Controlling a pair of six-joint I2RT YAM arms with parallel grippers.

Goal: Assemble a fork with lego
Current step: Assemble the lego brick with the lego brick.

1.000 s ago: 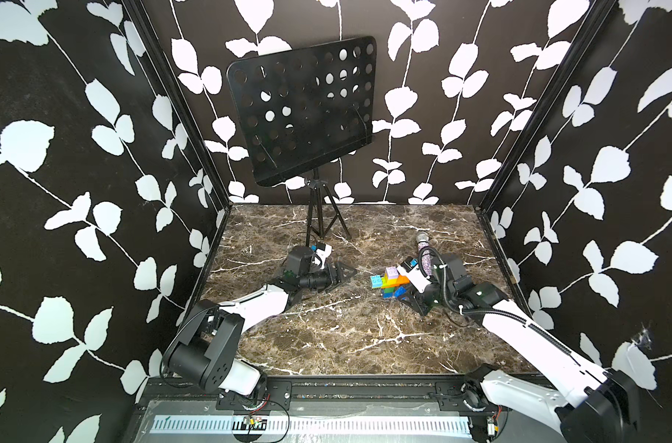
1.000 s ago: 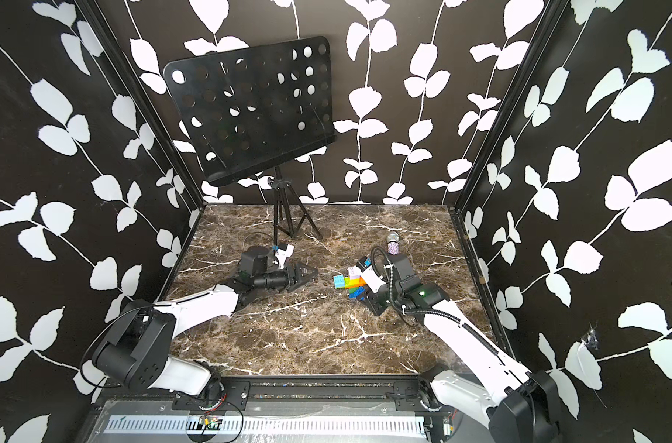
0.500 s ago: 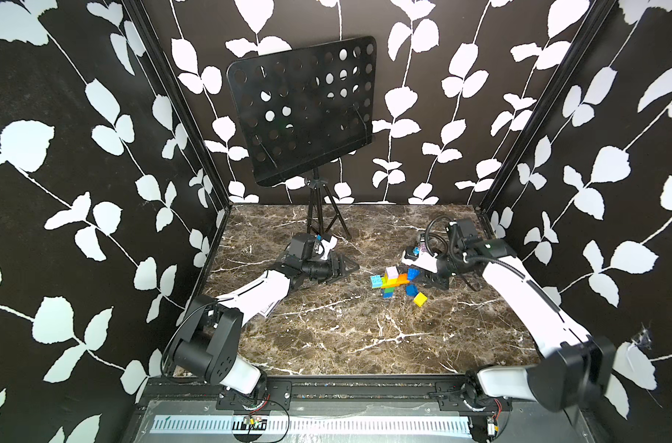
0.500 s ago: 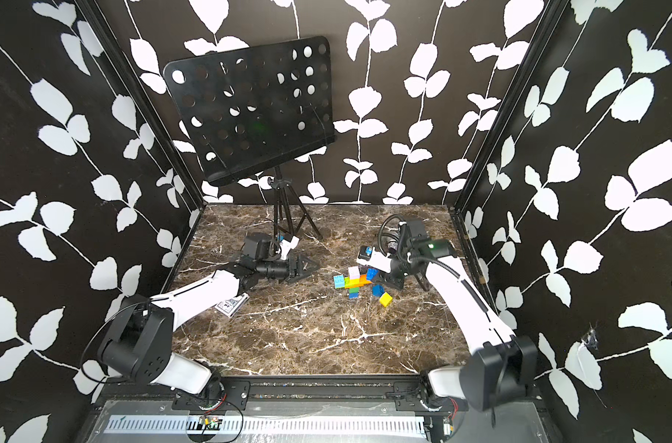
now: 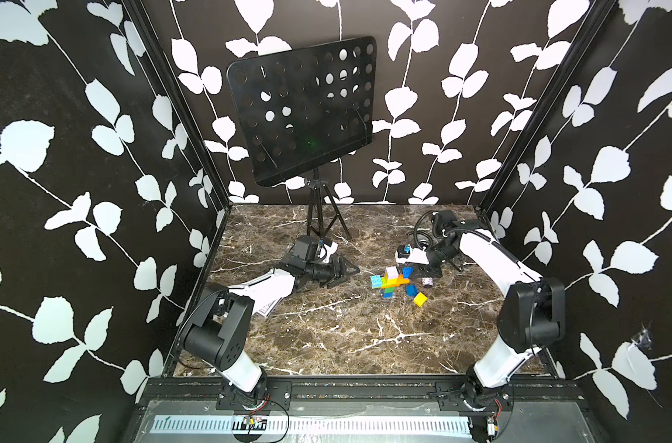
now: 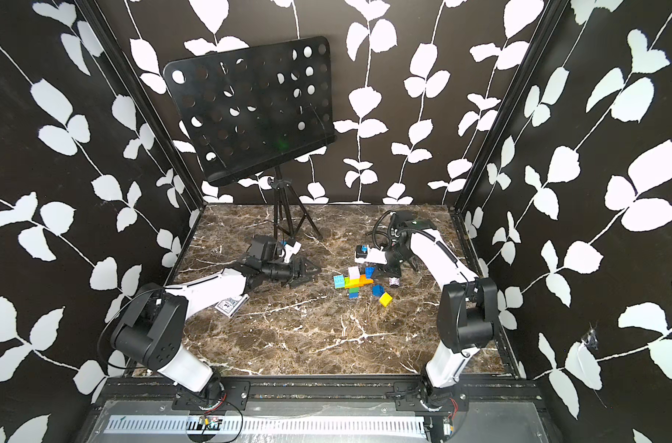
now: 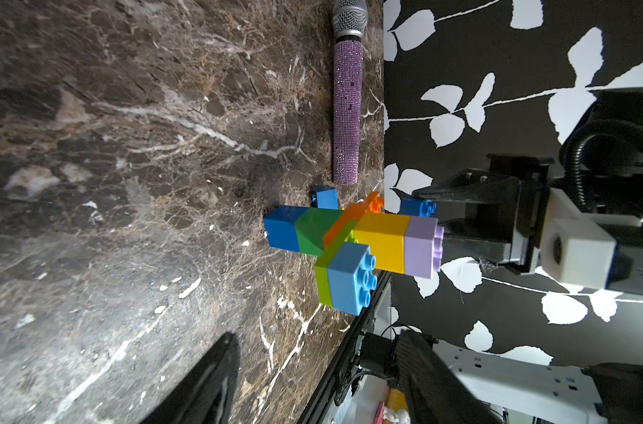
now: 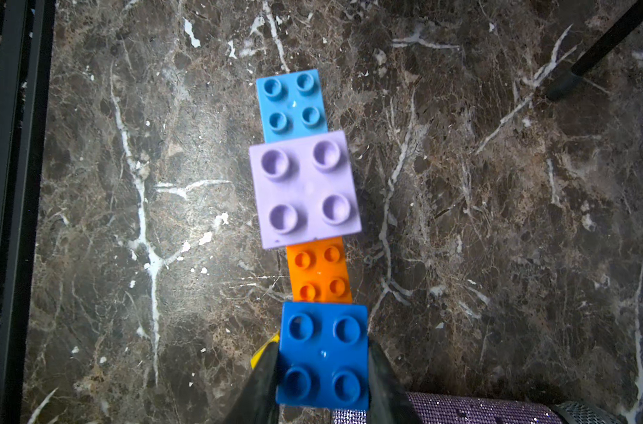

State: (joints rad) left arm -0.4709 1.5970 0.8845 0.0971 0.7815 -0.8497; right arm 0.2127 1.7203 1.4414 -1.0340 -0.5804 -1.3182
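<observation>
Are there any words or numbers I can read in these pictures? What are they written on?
No word or number can be read in any view.
White card lying flat: dark print, too small to read.
White camera housing: a tiny pale mark on its side, too blurred to read.
Fork: only plain studs show, no writing.

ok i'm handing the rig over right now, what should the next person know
Left gripper: open, empty, held above the table beside the fork.
Right gripper: shut on a blue brick at the free end of the orange crossbar.
Done: stem, crossbar, light-blue prong, lilac prong.
Left: seat the blue brick as the third prong (can't tell if it's pressed on), then release. A spare brick and a yellow brick lie loose by the stem.
</observation>
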